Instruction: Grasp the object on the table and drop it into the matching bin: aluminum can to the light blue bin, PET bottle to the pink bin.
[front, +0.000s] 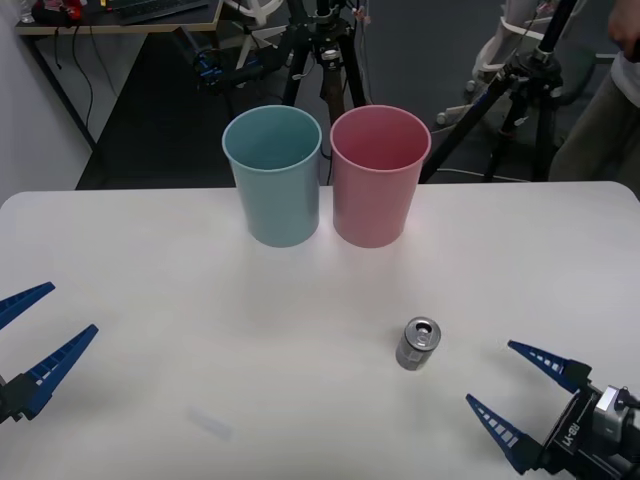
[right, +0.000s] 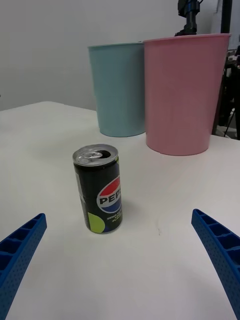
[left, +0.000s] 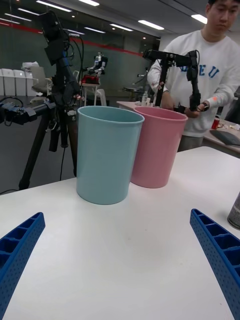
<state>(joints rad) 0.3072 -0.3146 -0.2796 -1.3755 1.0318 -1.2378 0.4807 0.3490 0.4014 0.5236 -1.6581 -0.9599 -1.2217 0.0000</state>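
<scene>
- Two blue ribbed grippers hover low over the large white rounded-corner tabletop (front: 150, 290); taking the short silver-topped aluminium drink can (front: 418, 343) as landmark, the left gripper (front: 25, 335) sits far to the can's left at the left edge, fingers spread wide and holding nothing.
- Behind the can and to its left stands the tall pale blue tapered plastic bin (front: 273, 176), upright and with nothing visible inside.
- Touching or just beside it, almost straight behind the can, stands the matching pale pink plastic bin (front: 379, 175), also upright.
- The can stands upright on the tabletop, well apart from both bins; its dark side reads "PEPSI" in the right wrist view, with a yellow-green patch whose small print is unreadable.
- Just right of the can and nearer the robot, the right gripper (front: 525, 400) is splayed open, facing the can without touching it.
- Judged from this, nothing is done yet: grasping, carrying and dropping into the blue bin all remain.
</scene>
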